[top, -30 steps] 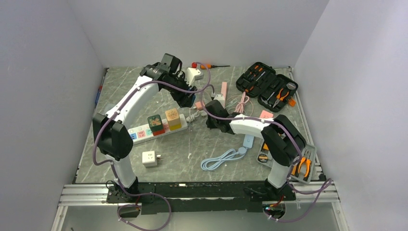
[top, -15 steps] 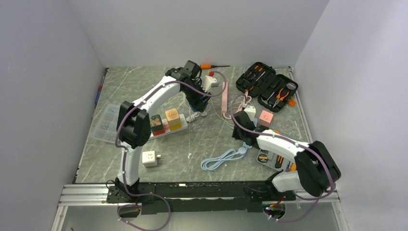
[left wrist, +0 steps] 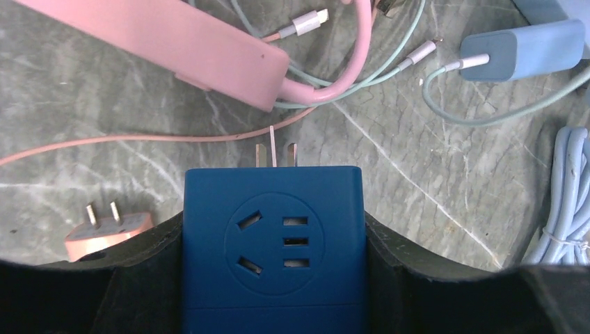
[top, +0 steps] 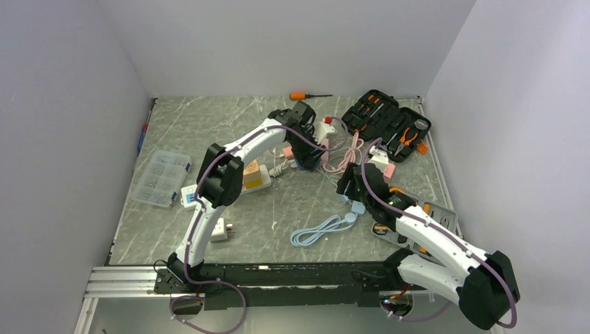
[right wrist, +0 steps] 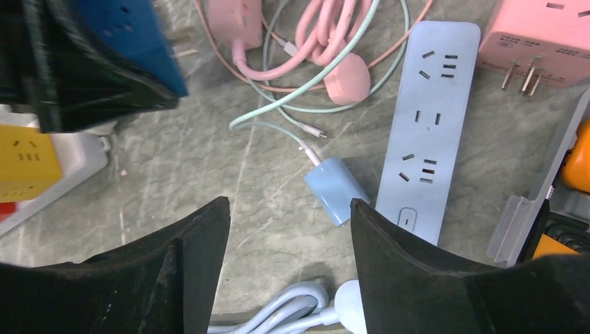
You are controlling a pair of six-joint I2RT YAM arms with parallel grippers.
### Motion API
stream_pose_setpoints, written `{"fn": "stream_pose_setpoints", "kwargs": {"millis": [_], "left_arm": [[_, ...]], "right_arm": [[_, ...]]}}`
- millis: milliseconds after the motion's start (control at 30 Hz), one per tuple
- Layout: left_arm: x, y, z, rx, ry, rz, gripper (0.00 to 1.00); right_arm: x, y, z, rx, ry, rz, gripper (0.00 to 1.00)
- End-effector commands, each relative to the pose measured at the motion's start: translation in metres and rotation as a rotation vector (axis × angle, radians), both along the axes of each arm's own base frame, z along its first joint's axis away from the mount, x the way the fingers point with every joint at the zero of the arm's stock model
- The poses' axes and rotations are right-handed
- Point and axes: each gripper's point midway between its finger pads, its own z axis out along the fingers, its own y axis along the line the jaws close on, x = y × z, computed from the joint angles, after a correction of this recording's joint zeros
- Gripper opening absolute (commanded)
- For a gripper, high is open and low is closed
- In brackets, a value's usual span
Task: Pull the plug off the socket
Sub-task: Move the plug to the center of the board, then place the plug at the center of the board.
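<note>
My left gripper (left wrist: 273, 229) is shut on a dark blue cube plug (left wrist: 273, 243), whose bare metal prongs (left wrist: 275, 153) point away over the marble table. In the top view this gripper (top: 306, 149) hangs to the right of the white socket strip (top: 189, 197), which carries a yellow cube (top: 252, 174) and is partly hidden by the left arm. The blue plug is apart from the strip. My right gripper (right wrist: 289, 216) is open with nothing between its fingers, low over the table beside a light blue charger (right wrist: 337, 188). In the top view the right gripper (top: 350, 186) is at mid-right.
A light blue power strip (right wrist: 424, 125), a pink cube adapter (right wrist: 539, 38) and a pink strip (left wrist: 174, 42) with tangled cables lie nearby. An open tool case (top: 386, 125) stands at the back right. A clear box (top: 161, 177), a white adapter (top: 219, 228) and a coiled cable (top: 320, 229) sit nearer.
The left arm has swung to the right, carrying the blue plug away from the white strip. The right gripper has opened and drawn back toward the near right.
</note>
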Motion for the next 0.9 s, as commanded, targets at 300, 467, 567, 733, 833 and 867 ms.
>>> {"fn": "stream_pose_setpoints", "kwargs": {"millis": [300,467,567,733,833,867], "left_arm": [[-0.034,-0.043,-0.017,-0.083,0.095,-0.026,0.50],[-0.045,-0.042,0.008,-0.113,0.102,-0.051,0.99],[-0.042,-0.031,0.039,-0.120,0.050,-0.043,0.99],[-0.044,-0.009,0.102,-0.169,0.006,-0.009,0.99],[-0.044,0.013,0.140,-0.181,-0.030,0.017,0.99],[-0.044,0.022,0.150,-0.185,-0.040,0.028,0.99]], "right_arm": [[-0.002,0.004,0.029,0.077,-0.089,0.020,0.70],[-0.002,0.003,0.029,0.076,-0.085,0.021,0.75],[-0.002,0.003,0.032,0.080,-0.094,0.022,0.76],[-0.001,0.008,0.033,0.088,-0.101,0.040,0.79],[0.004,0.014,0.038,0.095,-0.116,0.060,0.79],[0.006,0.016,0.036,0.089,-0.109,0.068,0.80]]}}
